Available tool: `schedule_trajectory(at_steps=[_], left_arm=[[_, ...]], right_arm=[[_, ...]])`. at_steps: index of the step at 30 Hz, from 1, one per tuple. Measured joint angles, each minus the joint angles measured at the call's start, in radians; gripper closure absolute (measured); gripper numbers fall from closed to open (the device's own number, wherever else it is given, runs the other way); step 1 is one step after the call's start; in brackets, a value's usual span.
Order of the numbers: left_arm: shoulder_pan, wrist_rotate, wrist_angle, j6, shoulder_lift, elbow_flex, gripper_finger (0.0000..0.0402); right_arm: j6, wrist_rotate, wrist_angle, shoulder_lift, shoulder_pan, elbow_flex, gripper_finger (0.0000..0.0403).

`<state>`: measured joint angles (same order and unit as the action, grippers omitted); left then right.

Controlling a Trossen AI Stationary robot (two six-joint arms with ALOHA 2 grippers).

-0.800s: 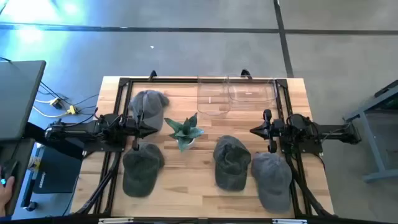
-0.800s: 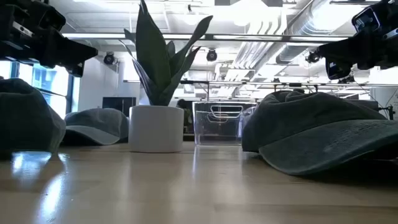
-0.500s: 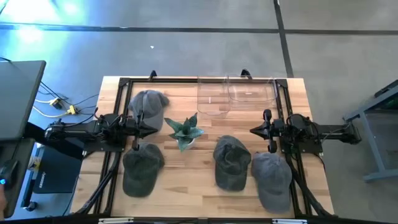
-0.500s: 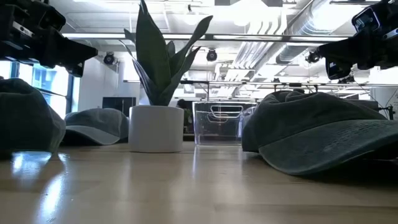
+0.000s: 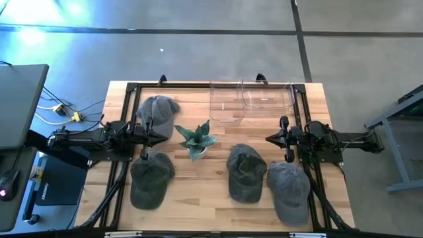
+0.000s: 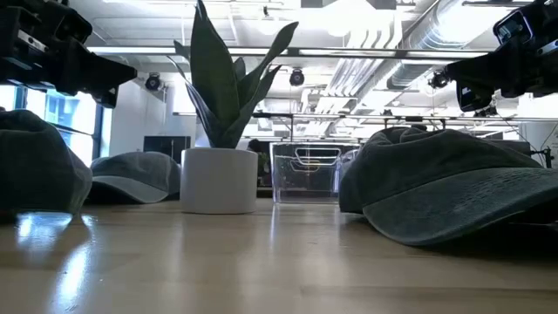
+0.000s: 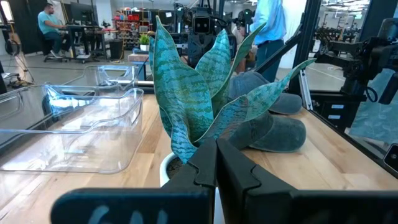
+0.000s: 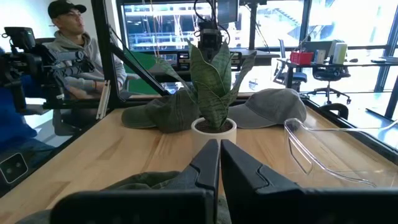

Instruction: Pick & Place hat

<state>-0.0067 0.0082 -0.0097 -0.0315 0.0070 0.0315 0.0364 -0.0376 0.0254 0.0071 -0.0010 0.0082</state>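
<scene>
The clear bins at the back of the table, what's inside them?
Both clear bins look empty; wood shows through them. No hat is inside. Their far corners are in view.

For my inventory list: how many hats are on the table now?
4 grey fabric baseball caps: one at the far left, one at the near left, one near the centre, one at the near right.

Four soft grey caps lie on the wooden table. One hat (image 5: 157, 111) lies at the far left, just beside the left arm. Another hat (image 5: 150, 180) lies near the front on the left. A third hat (image 5: 245, 173) lies in the middle toward the right, touching the fourth hat (image 5: 289, 190) at the front right. All sit dome up.
</scene>
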Motion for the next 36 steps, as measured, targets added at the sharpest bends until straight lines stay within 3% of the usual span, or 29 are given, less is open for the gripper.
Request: schedule_trajectory(at_steps=[28,32,36], left_arm=[[0.000,0.000,0.000,0.000,0.000,0.000,0.0401],[0.000,0.000,0.000,0.000,0.000,0.000,0.0401],[0.000,0.000,0.000,0.000,0.000,0.000,0.0401]], right_arm=[[0.000,0.000,0.002,0.000,0.000,0.000,0.0391],[0.138,-0.021,0.067,0.000,0.002,0.000,0.0391],[0.138,0.022,0.195,-0.001,0.001,0.000,0.0391]])
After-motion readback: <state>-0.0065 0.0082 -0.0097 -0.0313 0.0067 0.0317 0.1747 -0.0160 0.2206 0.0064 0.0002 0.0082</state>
